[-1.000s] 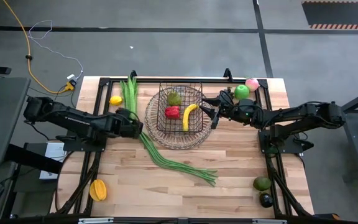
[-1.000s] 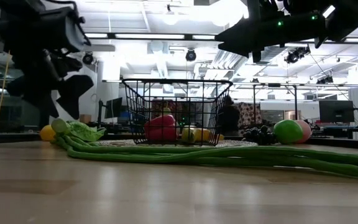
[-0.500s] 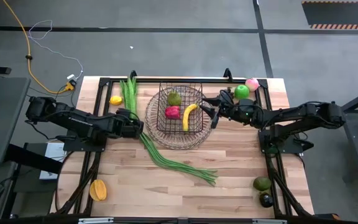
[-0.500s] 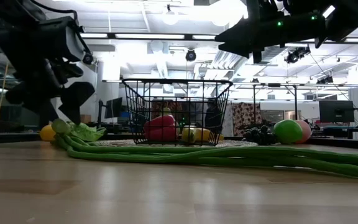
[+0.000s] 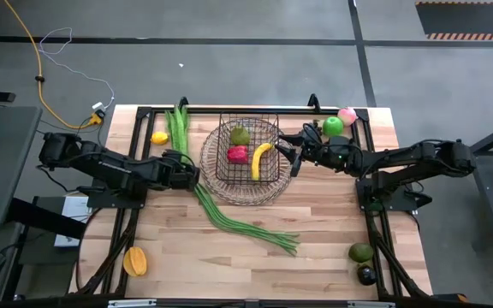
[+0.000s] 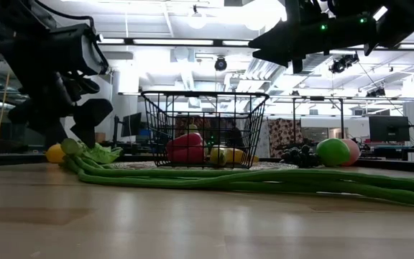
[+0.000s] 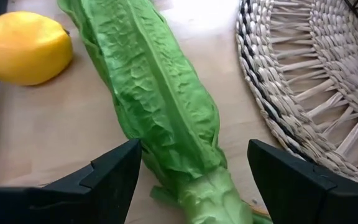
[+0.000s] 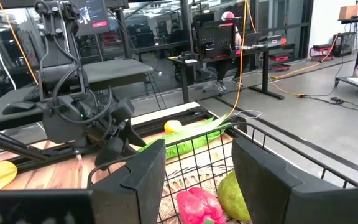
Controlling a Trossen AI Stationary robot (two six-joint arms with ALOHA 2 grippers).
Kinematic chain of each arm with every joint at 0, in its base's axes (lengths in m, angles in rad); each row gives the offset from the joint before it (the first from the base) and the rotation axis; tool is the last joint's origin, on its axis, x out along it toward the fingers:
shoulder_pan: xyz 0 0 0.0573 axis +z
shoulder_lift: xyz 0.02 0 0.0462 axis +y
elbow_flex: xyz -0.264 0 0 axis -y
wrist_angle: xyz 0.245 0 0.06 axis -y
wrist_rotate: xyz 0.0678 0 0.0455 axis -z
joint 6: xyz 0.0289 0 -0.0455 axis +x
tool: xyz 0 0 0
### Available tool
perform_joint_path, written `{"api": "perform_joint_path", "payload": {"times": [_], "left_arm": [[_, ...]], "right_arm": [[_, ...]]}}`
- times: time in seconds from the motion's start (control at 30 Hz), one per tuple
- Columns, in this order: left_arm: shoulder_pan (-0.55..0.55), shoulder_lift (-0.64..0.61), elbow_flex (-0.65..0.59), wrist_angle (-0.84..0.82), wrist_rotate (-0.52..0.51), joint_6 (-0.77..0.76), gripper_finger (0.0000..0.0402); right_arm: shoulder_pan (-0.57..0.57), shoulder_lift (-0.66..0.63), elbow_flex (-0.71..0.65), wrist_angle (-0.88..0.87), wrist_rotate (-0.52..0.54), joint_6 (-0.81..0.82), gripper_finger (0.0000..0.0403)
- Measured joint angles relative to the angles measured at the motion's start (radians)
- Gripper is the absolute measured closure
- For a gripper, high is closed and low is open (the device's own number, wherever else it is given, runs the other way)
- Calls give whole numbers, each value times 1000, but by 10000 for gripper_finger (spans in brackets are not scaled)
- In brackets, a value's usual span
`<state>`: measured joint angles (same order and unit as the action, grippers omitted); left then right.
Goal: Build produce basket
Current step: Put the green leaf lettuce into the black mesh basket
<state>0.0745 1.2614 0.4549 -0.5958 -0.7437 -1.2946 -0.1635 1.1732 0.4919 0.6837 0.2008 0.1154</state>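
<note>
Your left gripper [image 7: 194,171]: fingers spread wide, holding nothing, poised low over the stalk end of a leafy green lettuce [image 7: 160,118] that lies just beside the woven mat's [image 7: 303,112] rim; a lemon [image 7: 23,46] sits near the leaf's far side. Your right gripper [image 5: 291,158]: fingers part-open and empty, hanging above the basket's [image 5: 248,150] right edge, waiting. Basket: centred toward the table's [image 5: 332,231] far side on the round mat, already holding a red fruit [image 5: 237,154], a green fruit [image 5: 240,135] and a banana [image 5: 260,160]. Produce outside: long green beans [image 5: 238,222] trailing from the left gripper toward the table's middle, green apple [image 5: 333,125] and pink apple [image 5: 347,115] at the far right corner, avocado [image 5: 360,251] and a dark fruit [image 5: 365,275] at the near right, an orange fruit [image 5: 134,260] near left. Step in hand, as judged: the reach for the lettuce. Next you likely need to lower the fingers astride the stalk, close gently since the leaves will crush, then lift clear of the beans before carrying it over the rim.
</note>
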Motion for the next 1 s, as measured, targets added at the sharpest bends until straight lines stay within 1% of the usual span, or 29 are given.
{"api": "perform_joint_path", "payload": {"times": [0.17, 0.4, 0.5, 0.63, 0.83, 0.9, 1.0], "left_arm": [[0, 40, 0, -3, 11, -3, 119], [0, 58, 0, 2, 11, -3, 120], [0, 58, 0, 3, 6, -3, 130], [0, 58, 0, 2, -5, -3, 173], [-1, 50, 0, -8, -37, -1, 269], [-3, 40, 0, -9, -51, 21, 298], [-11, 0, 0, -17, -76, 54, 326]], "right_arm": [[0, 0, 0, 0, 0, 0, 226], [0, 0, 0, 0, 0, 0, 226], [0, 0, 0, 0, 0, 0, 226], [0, 0, 0, 0, 0, 0, 226], [0, 0, 0, 0, 0, 0, 226], [0, 0, 0, 0, 0, 0, 226], [0, 0, 0, -2, 0, 0, 226]]}}
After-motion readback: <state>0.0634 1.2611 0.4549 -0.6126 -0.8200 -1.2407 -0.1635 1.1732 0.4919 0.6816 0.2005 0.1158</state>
